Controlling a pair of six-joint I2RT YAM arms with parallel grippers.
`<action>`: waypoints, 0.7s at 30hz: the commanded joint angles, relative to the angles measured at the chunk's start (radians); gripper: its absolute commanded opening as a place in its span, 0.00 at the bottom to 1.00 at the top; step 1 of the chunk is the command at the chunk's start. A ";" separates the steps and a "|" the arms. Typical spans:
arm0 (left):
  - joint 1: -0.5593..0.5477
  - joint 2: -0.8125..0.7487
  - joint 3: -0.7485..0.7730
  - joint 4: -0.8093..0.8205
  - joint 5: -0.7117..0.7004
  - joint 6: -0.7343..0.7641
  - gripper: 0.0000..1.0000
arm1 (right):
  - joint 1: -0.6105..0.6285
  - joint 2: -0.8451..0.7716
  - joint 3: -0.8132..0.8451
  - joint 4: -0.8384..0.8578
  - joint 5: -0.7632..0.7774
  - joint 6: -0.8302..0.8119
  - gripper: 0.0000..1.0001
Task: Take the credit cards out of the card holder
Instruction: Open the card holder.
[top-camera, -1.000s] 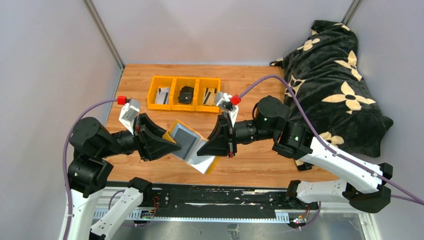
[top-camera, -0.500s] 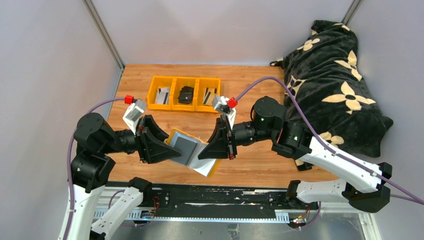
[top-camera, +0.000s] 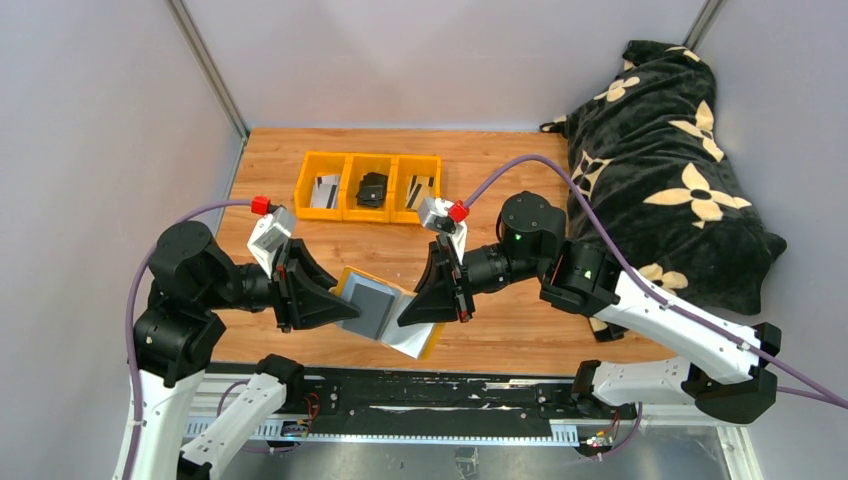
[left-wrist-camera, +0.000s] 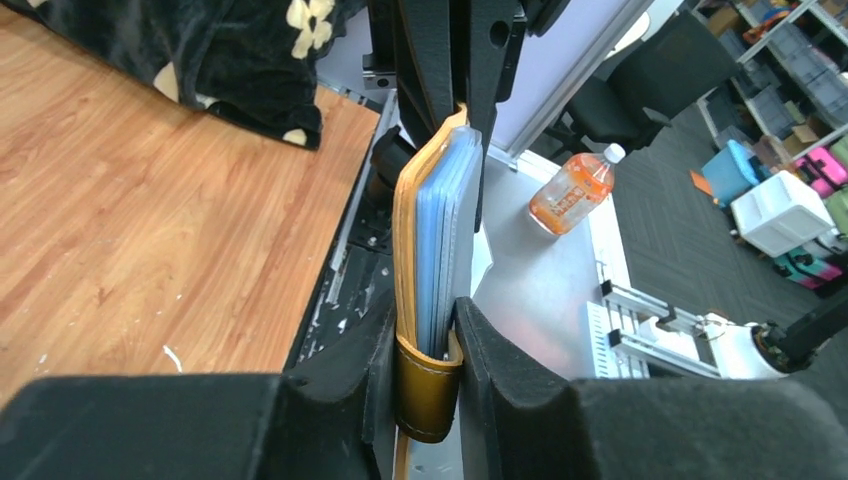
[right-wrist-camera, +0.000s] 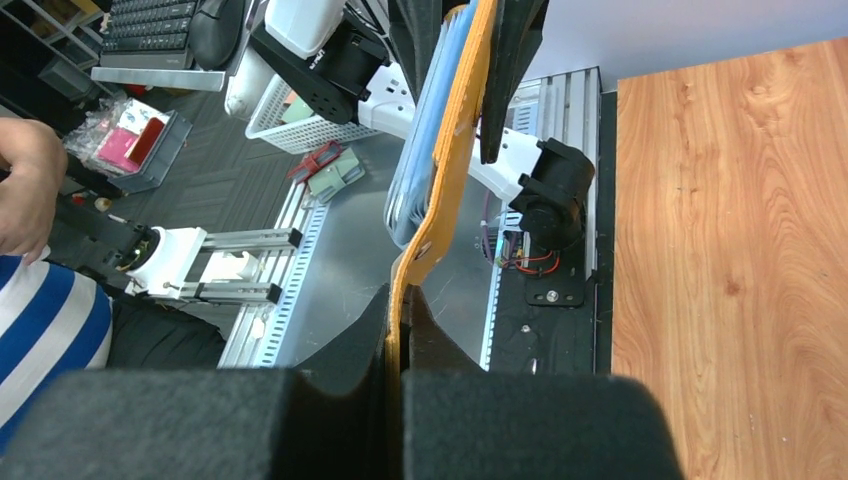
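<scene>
The mustard-yellow card holder (top-camera: 372, 304) hangs open between both grippers over the table's near edge, with its grey-blue lining facing up. My left gripper (top-camera: 343, 306) is shut on its left half, over the snap tab (left-wrist-camera: 428, 385). Stacked blue-grey pocket edges (left-wrist-camera: 446, 230) stand between the fingers. My right gripper (top-camera: 410, 312) is shut on the thin yellow flap (right-wrist-camera: 455, 130). A pale flat panel (top-camera: 413, 338) shows below the right gripper; I cannot tell if it is a card. Pale credit cards with dark stripes lie in the left bin (top-camera: 324, 190) and in the right bin (top-camera: 419, 190).
Three joined yellow bins (top-camera: 367, 162) stand at the back of the wooden table, and the middle one holds a black folded item (top-camera: 372, 189). A black flowered blanket (top-camera: 670, 160) fills the right side. A black rail (top-camera: 440, 395) runs along the near edge.
Both grippers have moved a little toward the near edge with the card holder. It is still open about as wide as before.
</scene>
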 joint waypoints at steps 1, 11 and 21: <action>0.002 -0.029 0.007 -0.036 -0.073 0.048 0.22 | -0.011 -0.001 0.025 0.035 -0.049 -0.027 0.00; 0.002 -0.076 -0.067 0.059 -0.130 -0.015 0.15 | -0.006 0.060 0.031 0.145 -0.132 0.023 0.00; 0.002 -0.099 -0.095 0.090 -0.153 -0.011 0.12 | -0.004 0.078 0.044 0.096 -0.090 -0.011 0.03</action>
